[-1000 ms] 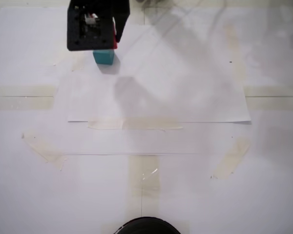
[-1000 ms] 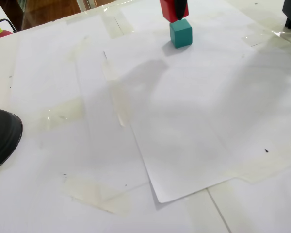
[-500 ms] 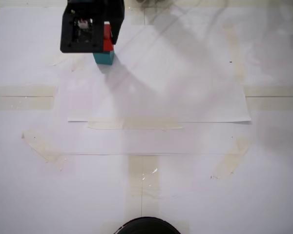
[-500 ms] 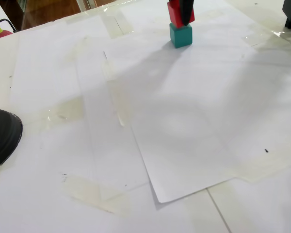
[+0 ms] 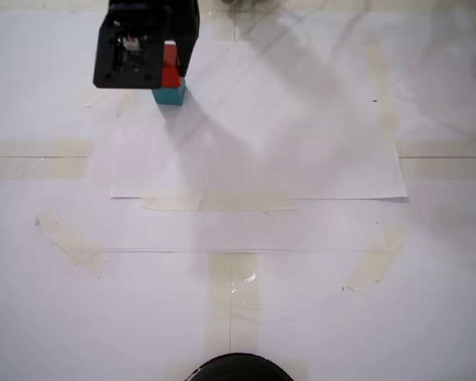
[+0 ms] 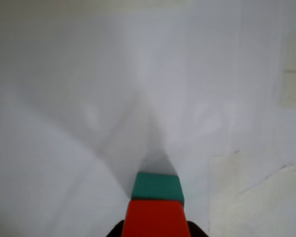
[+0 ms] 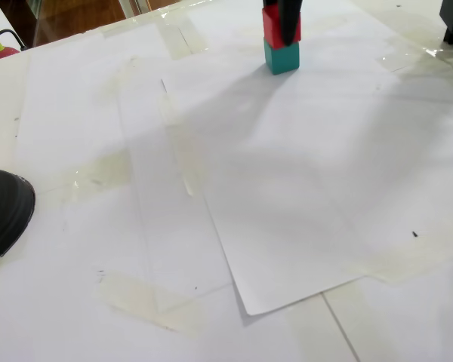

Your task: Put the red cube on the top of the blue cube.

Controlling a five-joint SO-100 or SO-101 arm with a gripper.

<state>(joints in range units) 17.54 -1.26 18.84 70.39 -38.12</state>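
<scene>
Looking down in a fixed view, the gripper (image 5: 168,55) clasps the red cube (image 5: 170,65), which sits on the blue cube (image 5: 169,95) near the top left of the white paper (image 5: 301,143). Wrist view: red cube (image 6: 153,219) at the bottom edge, blue cube (image 6: 157,186) directly beyond it, touching. The other fixed view shows red cube (image 7: 272,29) stacked squarely on blue cube (image 7: 281,57), a dark finger (image 7: 290,19) against its face.
</scene>
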